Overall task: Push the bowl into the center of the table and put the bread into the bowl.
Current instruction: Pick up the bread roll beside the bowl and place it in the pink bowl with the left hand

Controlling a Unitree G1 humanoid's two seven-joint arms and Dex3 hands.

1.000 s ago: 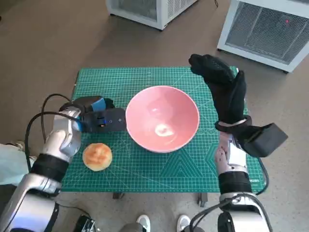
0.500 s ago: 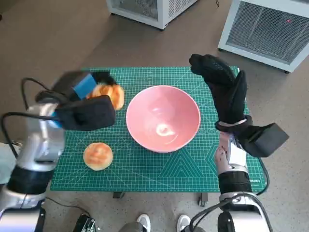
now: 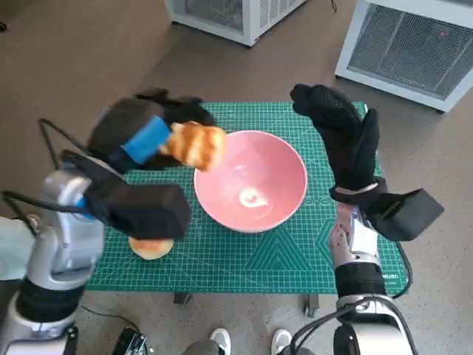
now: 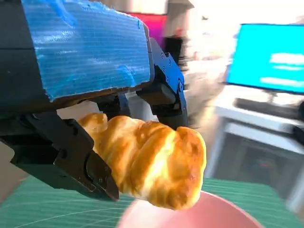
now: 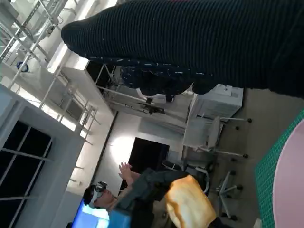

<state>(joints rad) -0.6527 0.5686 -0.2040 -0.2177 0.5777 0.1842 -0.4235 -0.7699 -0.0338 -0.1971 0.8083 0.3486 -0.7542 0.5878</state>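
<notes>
Blue-taped black left hand point(image 3: 144, 137) grips the golden twisted bread roll point(image 3: 196, 145) raised over the left rim of the pink ceramic bowl point(image 3: 251, 181), apparently ready for release, while the gloved right hand point(image 3: 341, 137), fingers closed, hangs still to the bowl's right.

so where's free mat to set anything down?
Bare mat along the near edge below the pink bowl, and the far strip behind it. Crowded left: left hand holding bread, round bun. Right hand hangs by the bowl's right.
</notes>
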